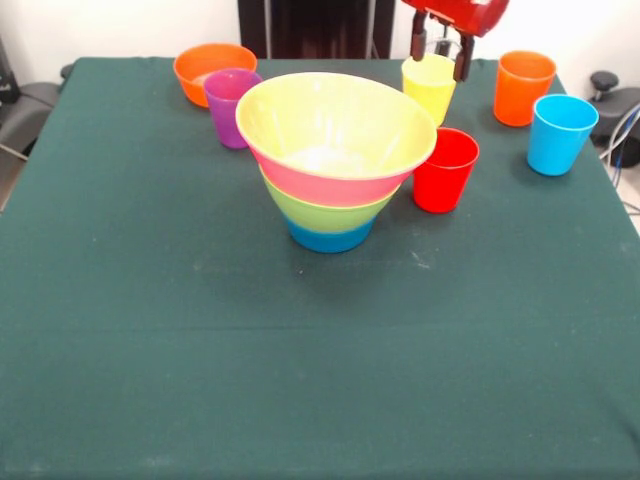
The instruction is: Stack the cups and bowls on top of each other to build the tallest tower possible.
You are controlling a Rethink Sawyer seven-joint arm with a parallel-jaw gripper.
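Observation:
A tower [335, 165] of nested bowls stands mid-table: blue base, green, pink, and a wide yellowish bowl on top. A small orange bowl [213, 70] sits at the far left with a purple cup [232, 105] in front of it. A red cup [445, 168] stands just right of the tower. A yellow cup [428, 90] stands behind the red one. An orange cup [523, 87] and a light blue cup [561, 133] stand at the right. My gripper [440, 62] hangs at the top edge, open, its fingers either side of the yellow cup's rim.
The green table [300, 360] stretches wide in front of the tower. The robot's dark pedestal [315, 25] stands at the table's far side. Dark chair parts [610, 90] show beyond the table's right and left edges.

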